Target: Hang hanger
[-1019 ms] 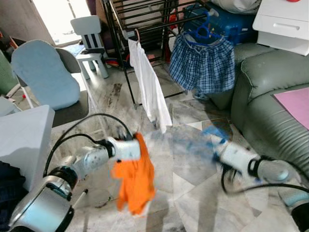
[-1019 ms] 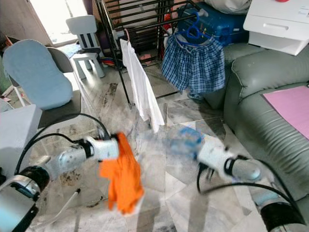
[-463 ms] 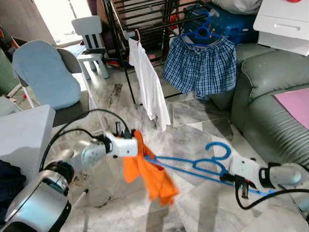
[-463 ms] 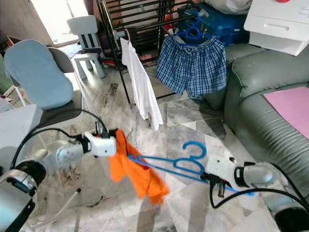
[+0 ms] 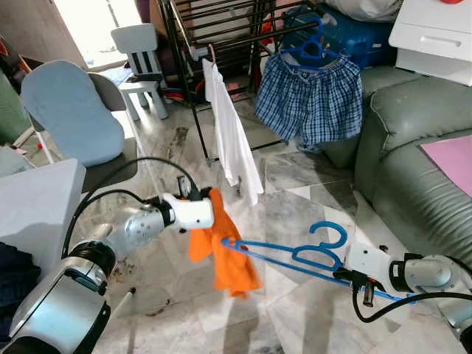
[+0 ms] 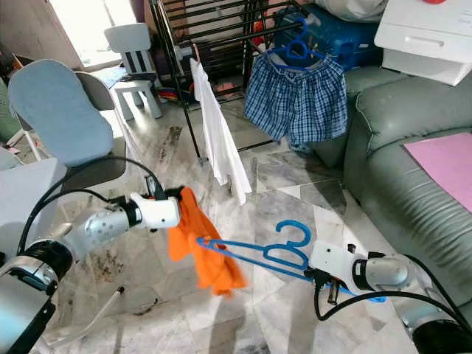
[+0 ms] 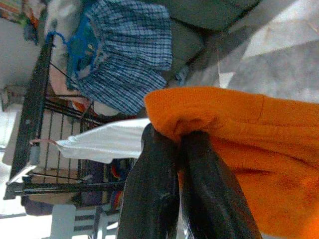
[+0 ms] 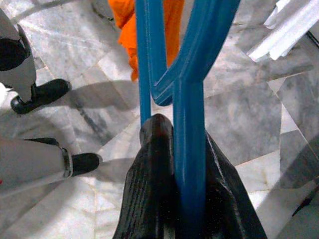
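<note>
An orange cloth [image 5: 223, 249] hangs from my left gripper [image 5: 209, 214], which is shut on its top edge; the black fingers [image 7: 172, 194] pinch the orange fabric [image 7: 259, 154]. My right gripper [image 5: 352, 274] is shut on a blue plastic hanger [image 5: 295, 257], held flat and low over the floor. The hanger's far tip reaches in front of the orange cloth, and its hook [image 5: 330, 233] curls upward. In the right wrist view the blue hanger [image 8: 187, 124] runs between the fingertips [image 8: 159, 164] toward the orange cloth [image 8: 154, 30].
A black drying rack [image 5: 221, 44] stands ahead with a white shirt [image 5: 230, 136] and plaid shorts [image 5: 313, 103] on a blue hanger. A green sofa [image 5: 413, 162] lies right, a blue padded chair [image 5: 70, 110] and white table [image 5: 37, 206] left. Marble floor [image 5: 295, 192] lies between.
The orange cloth hangs straighter. Both arms have shifted slightly; the hanger sits a little lower.
</note>
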Robot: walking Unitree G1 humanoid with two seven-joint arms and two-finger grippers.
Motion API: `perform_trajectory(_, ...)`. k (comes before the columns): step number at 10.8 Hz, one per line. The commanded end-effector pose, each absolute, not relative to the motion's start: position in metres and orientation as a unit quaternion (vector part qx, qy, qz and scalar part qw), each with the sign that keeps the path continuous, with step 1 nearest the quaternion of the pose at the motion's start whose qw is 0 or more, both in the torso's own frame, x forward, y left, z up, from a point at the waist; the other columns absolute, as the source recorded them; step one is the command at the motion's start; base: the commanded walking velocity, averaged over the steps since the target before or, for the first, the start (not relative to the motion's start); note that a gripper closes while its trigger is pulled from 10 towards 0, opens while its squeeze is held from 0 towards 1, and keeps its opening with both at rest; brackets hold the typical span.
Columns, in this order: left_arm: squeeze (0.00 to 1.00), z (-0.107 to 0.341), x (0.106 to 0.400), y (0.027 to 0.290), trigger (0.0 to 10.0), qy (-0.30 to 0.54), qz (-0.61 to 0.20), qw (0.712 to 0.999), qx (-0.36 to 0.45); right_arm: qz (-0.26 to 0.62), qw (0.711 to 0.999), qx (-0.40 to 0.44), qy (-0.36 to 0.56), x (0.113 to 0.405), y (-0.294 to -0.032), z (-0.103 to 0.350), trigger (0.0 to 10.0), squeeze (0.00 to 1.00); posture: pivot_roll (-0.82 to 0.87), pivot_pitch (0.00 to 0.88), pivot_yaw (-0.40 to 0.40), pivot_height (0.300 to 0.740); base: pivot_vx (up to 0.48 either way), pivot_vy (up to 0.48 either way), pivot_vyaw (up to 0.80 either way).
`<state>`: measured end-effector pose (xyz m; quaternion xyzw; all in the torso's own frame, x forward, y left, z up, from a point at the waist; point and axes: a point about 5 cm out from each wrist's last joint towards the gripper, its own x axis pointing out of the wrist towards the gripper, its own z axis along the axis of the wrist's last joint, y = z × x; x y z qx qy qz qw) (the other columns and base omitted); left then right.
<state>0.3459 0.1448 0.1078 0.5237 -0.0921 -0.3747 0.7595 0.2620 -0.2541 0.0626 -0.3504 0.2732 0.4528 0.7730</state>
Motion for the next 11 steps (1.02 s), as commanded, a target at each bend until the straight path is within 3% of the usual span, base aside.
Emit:
perform_trajectory(1, 0.00, 0.114, 0.348, 0.152, 10.0, -0.097, -0.365, 0.764, 0.523, 0.457, 0.779, -0.348, 0.251, 0.267, -0.247, 0.069, 10.0, 0.00, -0.14, 0.000, 0.140, 0.740, 0.000, 0.000, 0.00)
perform_trajectory(4, 0.00, 0.096, 0.340, 0.167, 10.0, -0.054, -0.360, 0.755, 0.545, 0.418, 0.796, -0.360, 0.250, 0.275, -0.270, 0.087, 10.0, 0.00, -0.14, 0.000, 0.139, 0.740, 0.000, 0.000, 0.00)
perform_trajectory(11, 0.00, 0.092, 0.336, 0.153, 10.0, -0.071, -0.379, 0.752, 0.535, 0.464, 0.791, -0.318, 0.240, 0.273, -0.250, 0.086, 10.0, 0.00, -0.14, 0.000, 0.134, 0.740, 0.000, 0.000, 0.00)
